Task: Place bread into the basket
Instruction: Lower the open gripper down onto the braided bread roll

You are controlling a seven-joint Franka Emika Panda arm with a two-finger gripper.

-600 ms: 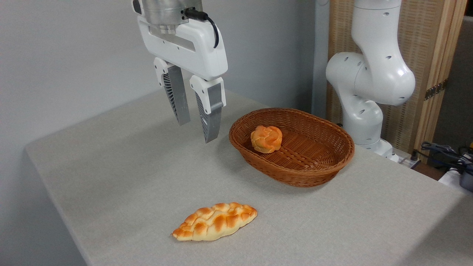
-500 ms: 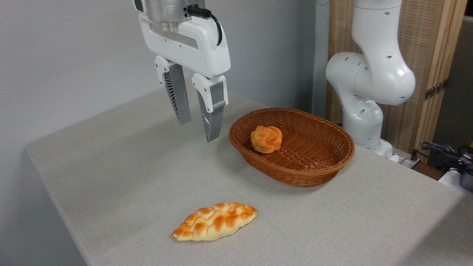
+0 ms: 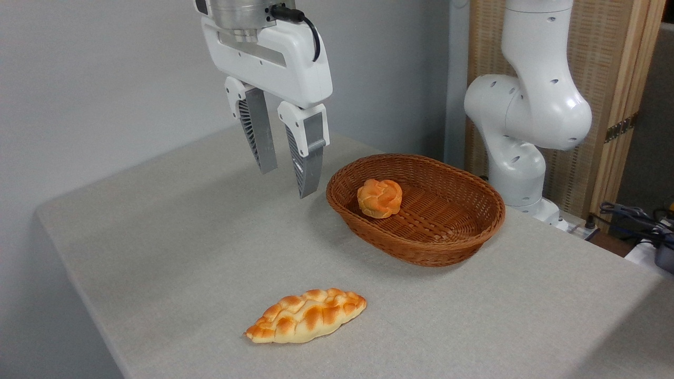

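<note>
The long braided bread (image 3: 306,315) lies flat on the grey table near its front edge, golden-orange on top with pale sides. The oval reddish-brown wicker basket (image 3: 459,239) stands behind it to the right. My gripper (image 3: 287,183) hangs in the air well above the table, left of the basket's left rim and far behind the bread. Its two ribbed fingers point down, a little apart, with nothing between them.
A small round knotted orange bun (image 3: 379,198) sits inside the basket's left half. The arm's white base (image 3: 518,137) rises behind the basket at the right. Cables (image 3: 637,221) lie off the table's far right. The table's left edge (image 3: 73,273) drops away.
The gripper has barely moved, staying open. The bread, bun and basket have not moved.
</note>
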